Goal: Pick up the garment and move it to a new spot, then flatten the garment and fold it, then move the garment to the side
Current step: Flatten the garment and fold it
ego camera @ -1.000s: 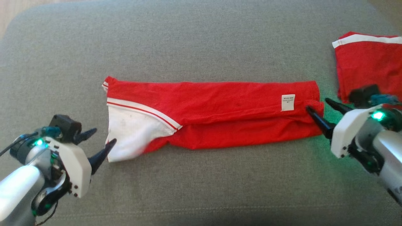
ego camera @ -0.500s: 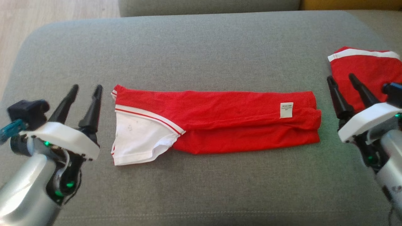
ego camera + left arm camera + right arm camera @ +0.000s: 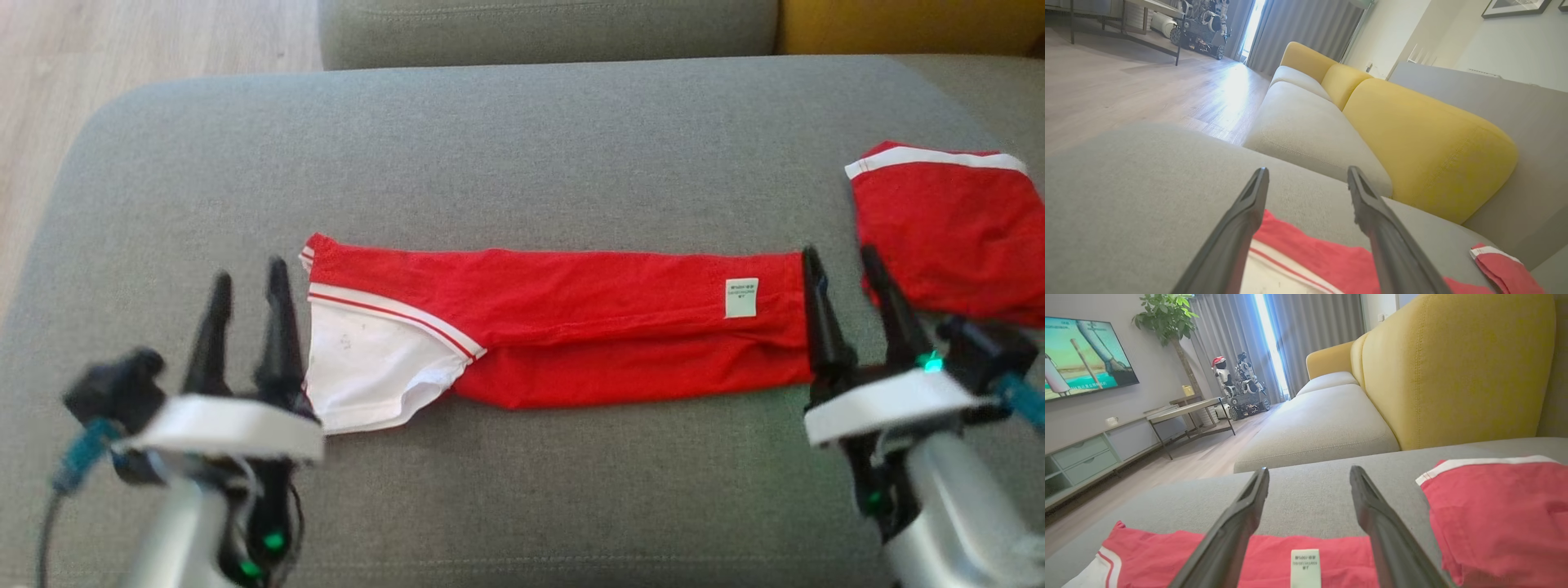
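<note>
Head view: on the grey fabric cushion (image 3: 522, 147), a smaller folded red cloth (image 3: 947, 233) lies beside the right gripper (image 3: 838, 255). The long folded red-and-white garment (image 3: 612, 327) stretches between it and the left gripper (image 3: 249, 276), both spread wide, empty. Wrist views: its ends lie below each finger pair.

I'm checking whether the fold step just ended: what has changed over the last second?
The left gripper and right gripper, earlier aimed inward at the ends of the folded garment, now point forward, open and empty. The camera tilted up too. The garment and the other red garment lie unmoved.
</note>
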